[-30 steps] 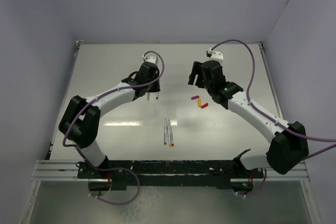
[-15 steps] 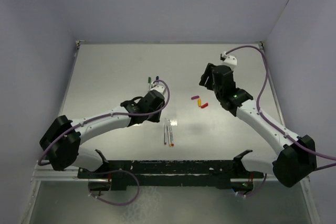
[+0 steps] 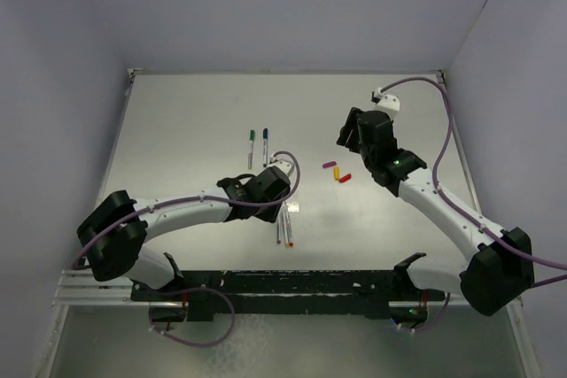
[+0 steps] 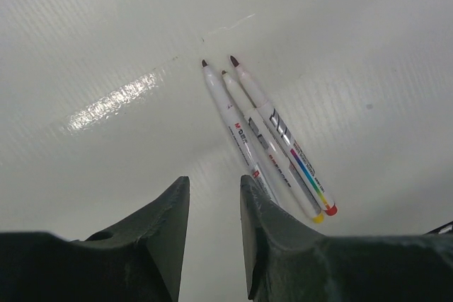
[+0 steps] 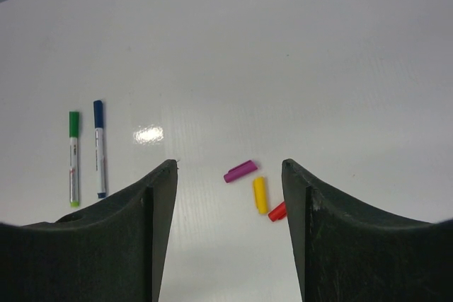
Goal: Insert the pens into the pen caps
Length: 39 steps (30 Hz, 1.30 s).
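A: What is seen from the top external view?

B: Three uncapped pens [image 3: 283, 226] are laid side by side on the table [image 3: 186, 130], toward its near edge. The left gripper [image 3: 273, 194] is positioned just behind them. How far it is opened cannot be told from up here. Further back, a green-capped pen [image 3: 251, 146] and a blue-capped pen [image 3: 265, 143] are laid parallel and close together. To the right, a magenta cap [image 3: 330, 165], a yellow cap [image 3: 336, 173] and a red cap [image 3: 345, 178] are clustered. The right gripper [image 3: 347, 133] is poised just behind them.

A: And from the left wrist?

B: The left jaws are parted by a narrow gap, and nothing is gripped. The three pens are fanned out ahead and to the right, with their dark tips pointed away. A yellow end and a red end are shown on two of them. The third's end is met by the edge of the right finger and cannot be made out.

A: And from the right wrist?

B: The right jaws are spread wide, and nothing is gripped. The magenta and yellow caps are framed between the fingers, flat on the table. The red cap is partly covered by the right finger. The two capped pens are laid off to the left, beyond the left finger.
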### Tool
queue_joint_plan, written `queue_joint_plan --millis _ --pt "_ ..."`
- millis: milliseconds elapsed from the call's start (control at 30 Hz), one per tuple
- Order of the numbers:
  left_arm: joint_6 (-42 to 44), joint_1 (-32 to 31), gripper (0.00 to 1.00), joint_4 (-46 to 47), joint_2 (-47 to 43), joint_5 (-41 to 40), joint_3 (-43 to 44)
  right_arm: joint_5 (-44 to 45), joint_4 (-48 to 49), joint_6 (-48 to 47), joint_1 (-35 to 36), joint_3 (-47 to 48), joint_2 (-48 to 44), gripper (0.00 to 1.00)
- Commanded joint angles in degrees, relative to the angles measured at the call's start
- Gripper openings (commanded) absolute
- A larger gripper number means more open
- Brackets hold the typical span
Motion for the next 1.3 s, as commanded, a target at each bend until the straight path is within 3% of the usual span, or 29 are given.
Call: queue_joint_plan --millis 0,833,1267 --pt "-0.1 -0.7 0.38 1.8 1.8 1.9 1.0 0.7 0.7 0.1 -0.2 0.4 -0.1 0.62" --pt "0.7 -1.8 0.4 4.9 8.2 5.7 1.7 0.7 0.7 -0.5 -0.2 -0.2 -0.4 0.62" --pt "-0.4 -1.9 0.39 -0.7 8.5 3.7 1.8 -0.1 1.3 -0.2 -0.2 -0.2 0.5 0.61"
